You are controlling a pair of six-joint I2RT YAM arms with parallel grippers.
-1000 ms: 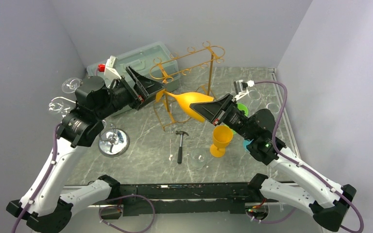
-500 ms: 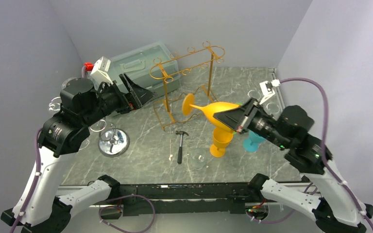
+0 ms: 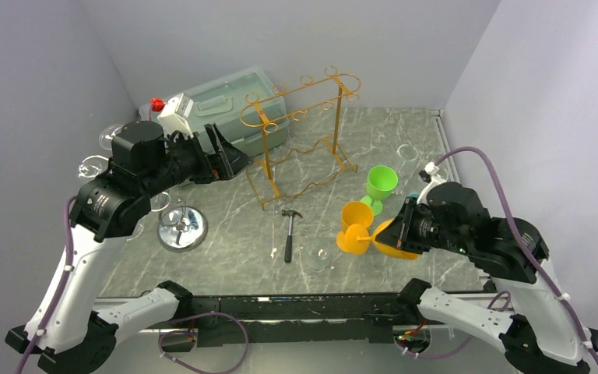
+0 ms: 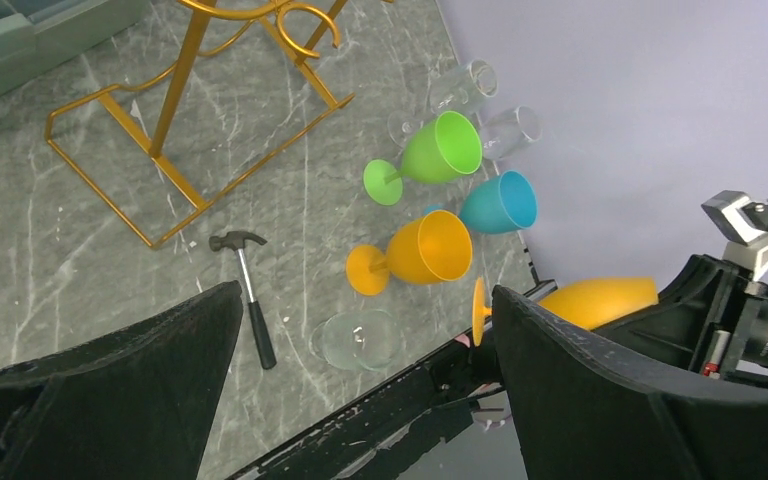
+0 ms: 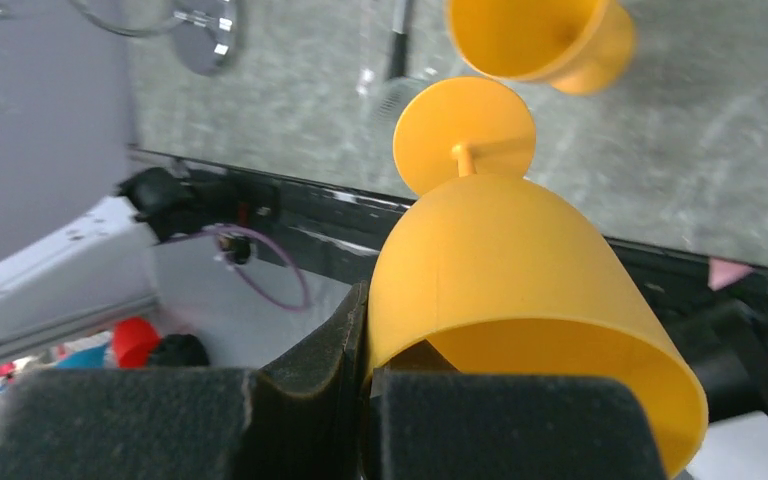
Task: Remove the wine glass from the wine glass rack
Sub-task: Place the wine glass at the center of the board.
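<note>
The gold wire wine glass rack [image 3: 304,144] stands at the back middle of the table with nothing hanging on it; it also shows in the left wrist view [image 4: 185,120]. My right gripper [image 3: 409,226] is shut on the rim of an orange wine glass [image 3: 388,243], one finger inside the bowl and one outside. It holds the glass tilted on its side, well above the table's near right. In the right wrist view the glass [image 5: 505,270] fills the frame above my gripper [image 5: 370,345]. My left gripper [image 3: 230,152] is open and empty, left of the rack.
A second orange goblet [image 3: 356,218], a green goblet [image 3: 380,185] and a blue goblet [image 4: 500,203] stand close to the held glass. A hammer [image 3: 289,230], a clear glass [image 3: 317,255], a shiny round stand [image 3: 181,228] and a grey box [image 3: 226,97] are also on the table.
My right arm has carried the orange glass away from the rack, right and down to the near right of the table. My left gripper has moved only a little.
</note>
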